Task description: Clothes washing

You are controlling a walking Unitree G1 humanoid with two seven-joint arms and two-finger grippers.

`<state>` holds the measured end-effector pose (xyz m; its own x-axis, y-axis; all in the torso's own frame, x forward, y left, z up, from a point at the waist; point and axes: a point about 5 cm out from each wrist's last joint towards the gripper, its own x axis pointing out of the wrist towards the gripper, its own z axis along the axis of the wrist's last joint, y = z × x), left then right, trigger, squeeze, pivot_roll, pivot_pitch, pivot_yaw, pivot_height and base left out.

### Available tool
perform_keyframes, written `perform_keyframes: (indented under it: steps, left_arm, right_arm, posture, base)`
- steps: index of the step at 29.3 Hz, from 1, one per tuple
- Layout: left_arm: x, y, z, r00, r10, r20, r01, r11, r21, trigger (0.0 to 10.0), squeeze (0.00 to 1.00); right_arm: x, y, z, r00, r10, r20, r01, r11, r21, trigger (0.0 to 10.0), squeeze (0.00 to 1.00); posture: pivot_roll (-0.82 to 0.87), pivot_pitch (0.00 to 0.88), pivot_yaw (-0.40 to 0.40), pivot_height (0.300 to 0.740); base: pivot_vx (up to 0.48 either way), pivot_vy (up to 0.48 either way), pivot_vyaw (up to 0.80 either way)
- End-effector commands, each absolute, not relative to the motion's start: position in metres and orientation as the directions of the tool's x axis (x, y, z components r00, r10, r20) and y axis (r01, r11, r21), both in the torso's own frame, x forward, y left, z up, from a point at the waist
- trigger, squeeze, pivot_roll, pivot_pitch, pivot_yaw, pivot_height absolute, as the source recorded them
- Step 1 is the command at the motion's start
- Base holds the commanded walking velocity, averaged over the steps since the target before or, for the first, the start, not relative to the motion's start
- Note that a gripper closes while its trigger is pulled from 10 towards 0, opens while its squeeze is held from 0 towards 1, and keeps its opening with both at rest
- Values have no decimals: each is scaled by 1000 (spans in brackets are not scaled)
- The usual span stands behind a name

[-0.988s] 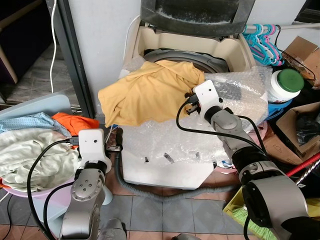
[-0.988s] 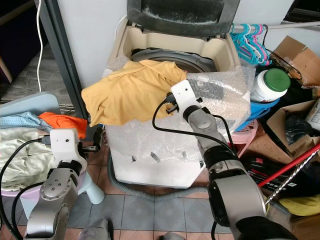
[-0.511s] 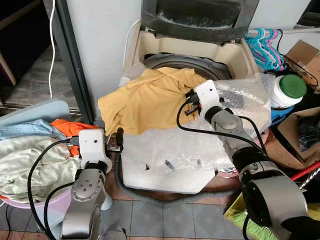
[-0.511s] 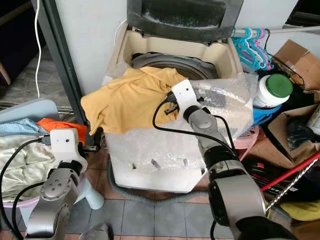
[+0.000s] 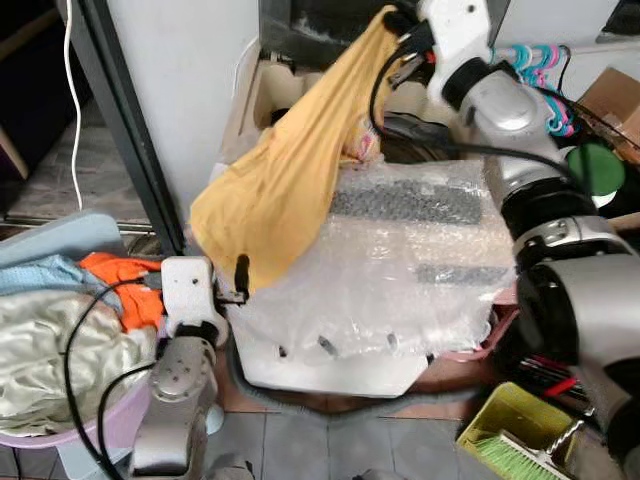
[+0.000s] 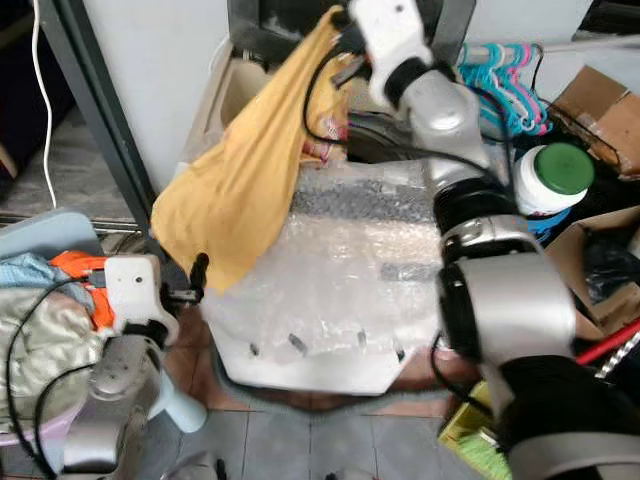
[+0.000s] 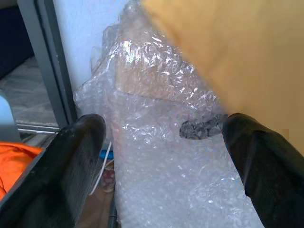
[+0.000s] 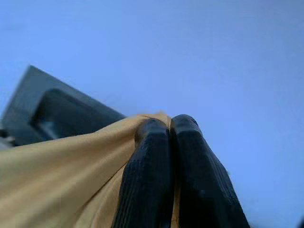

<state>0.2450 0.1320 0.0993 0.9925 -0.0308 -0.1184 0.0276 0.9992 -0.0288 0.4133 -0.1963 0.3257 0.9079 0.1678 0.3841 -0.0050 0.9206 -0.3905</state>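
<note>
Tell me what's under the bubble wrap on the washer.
Through the bubble wrap show the washer's white top and two dark grey strips. What they are is unclear. The yellow shirt, held by the right hand, covers the wrap's left edge.

We see soft matt yellow cloth [image 5: 290, 170], glossy crinkled bubble wrap [image 5: 400, 260] over the cream plastic washing machine [image 5: 330, 365], ribbed black rubbery fingers [image 8: 152, 180] on the right tool [image 8: 168, 128], and smooth silver arm shells [image 5: 560, 290].
</note>
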Motion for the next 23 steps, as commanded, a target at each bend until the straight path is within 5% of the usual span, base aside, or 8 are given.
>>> perform_keyframes:
  steps: [1, 23]
  left_arm:
    - [246, 138, 100, 993, -15, -117, 14, 1000, -11, 10000, 0]
    - [246, 138, 100, 993, -12, -120, 11, 1000, -9, 10000, 0]
  right_arm:
    - [416, -197, 327, 919, 78, 388, 75, 928, -365, 0, 0]
    - [416, -204, 322, 927, 32, 373, 113, 925, -362, 0, 0]
  posture:
    - [70, 0, -70, 740]
    - [70, 0, -70, 740]
  base:
    - [0, 0, 0]
    - [0, 0, 0]
